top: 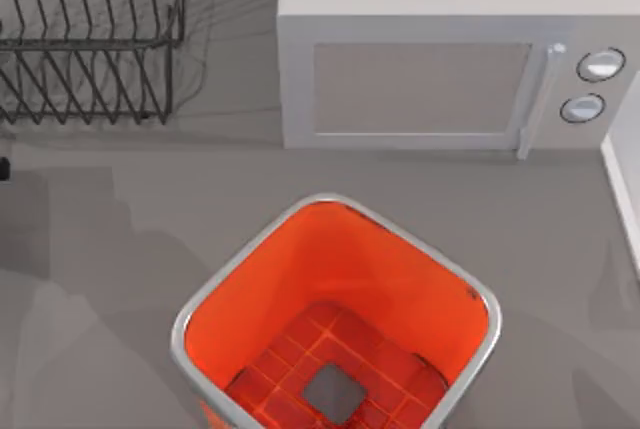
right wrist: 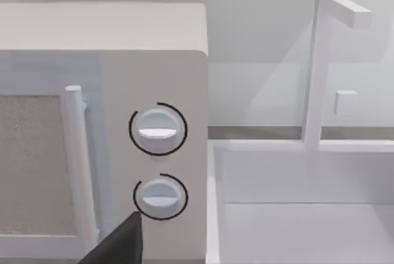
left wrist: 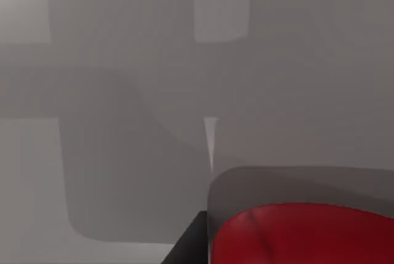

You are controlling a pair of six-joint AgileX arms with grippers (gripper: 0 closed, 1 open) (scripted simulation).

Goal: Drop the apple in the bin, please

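Bin [top: 400, 279]: squarish, rounded corners, orange-red inner walls, shiny silver rim, gridded floor with a grey square [top: 333, 392] at its centre. It stands upright on the grey table [top: 110, 279], at the near middle of the top view, well apart from both grippers. Nothing lies on its floor.

Left gripper [left wrist: 184, 248]: seen in the left wrist view as a dark wedge at the frame edge. Just beside it sits a red rounded surface [left wrist: 308, 233] under a grey rounded band. Whether this surface is the apple cannot be told, nor whether the wedge touches it. Whether this gripper is spread or pressed together cannot be told. Beyond it lies bare grey table with soft shadows.

Right gripper [right wrist: 117, 245]: a dark tip in the right wrist view, facing the microwave [top: 420, 59] and just short of its lower knob [right wrist: 160, 196]. The upper knob [right wrist: 157, 128] lies farther from the tip, and the door handle [right wrist: 79, 165] is near it. Its state cannot be told.

White basin [right wrist: 295, 215]: beside the microwave's knob side, with a white post [right wrist: 317, 73] rising from its rim.

Wire dish rack [top: 90, 39]: at the table's far left, beside the microwave.
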